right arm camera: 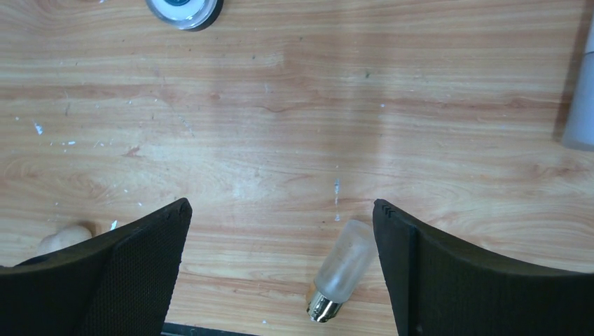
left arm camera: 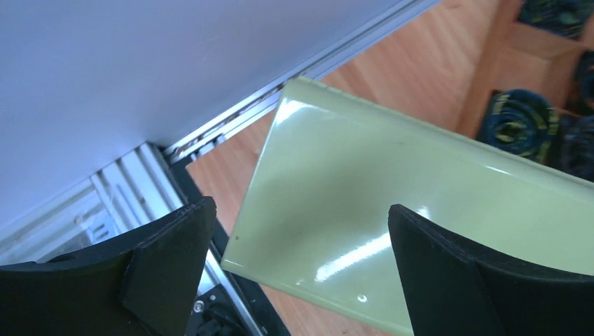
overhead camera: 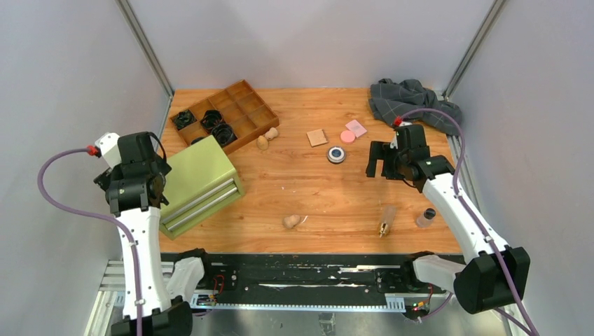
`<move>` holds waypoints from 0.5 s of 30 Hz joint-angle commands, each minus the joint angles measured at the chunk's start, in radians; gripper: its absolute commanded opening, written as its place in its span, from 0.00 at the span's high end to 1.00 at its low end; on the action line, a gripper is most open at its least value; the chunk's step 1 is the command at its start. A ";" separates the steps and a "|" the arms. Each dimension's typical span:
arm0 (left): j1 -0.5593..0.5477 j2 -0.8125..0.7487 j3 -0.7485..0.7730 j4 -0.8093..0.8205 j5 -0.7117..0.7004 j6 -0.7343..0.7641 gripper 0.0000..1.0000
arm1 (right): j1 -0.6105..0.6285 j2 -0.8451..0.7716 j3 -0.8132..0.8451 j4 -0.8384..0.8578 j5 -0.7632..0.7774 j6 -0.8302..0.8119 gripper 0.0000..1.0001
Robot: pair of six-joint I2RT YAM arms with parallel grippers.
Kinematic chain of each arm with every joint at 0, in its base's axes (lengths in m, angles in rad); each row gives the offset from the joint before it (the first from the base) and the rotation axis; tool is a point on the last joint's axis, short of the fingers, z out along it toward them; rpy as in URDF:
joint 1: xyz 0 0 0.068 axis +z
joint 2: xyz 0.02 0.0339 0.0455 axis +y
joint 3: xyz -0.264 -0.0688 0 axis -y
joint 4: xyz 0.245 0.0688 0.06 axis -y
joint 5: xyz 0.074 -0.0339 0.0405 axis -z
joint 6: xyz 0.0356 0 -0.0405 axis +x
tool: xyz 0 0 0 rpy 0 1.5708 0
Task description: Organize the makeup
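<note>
The makeup lies spread over the wooden table. A tan square pad, a pink disc, a pink square pad and a round black-silver compact sit at the middle back. A clear tube and a black-capped bottle are near the front right. Beige sponges lie at the front middle and by the tray. My right gripper hangs open and empty above the table; in its wrist view the clear tube lies below the jaws. My left gripper is open and empty over the green box. No white-pink tube shows.
A green drawer box stands at the left. A wooden divided tray with black items is at the back left. A grey checked cloth lies in the back right corner. Grey walls enclose the table; a black rail runs along the front edge.
</note>
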 commanded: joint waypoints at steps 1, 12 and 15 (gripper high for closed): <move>0.107 0.002 -0.110 0.048 -0.010 -0.052 0.02 | 0.007 0.025 0.026 0.003 -0.102 -0.034 0.00; 0.373 -0.067 -0.298 0.226 0.211 -0.087 0.02 | 0.007 0.076 0.108 -0.052 -0.181 -0.025 0.00; 0.419 -0.064 -0.386 0.325 0.398 -0.096 0.02 | 0.007 0.086 0.134 -0.081 -0.158 -0.051 0.00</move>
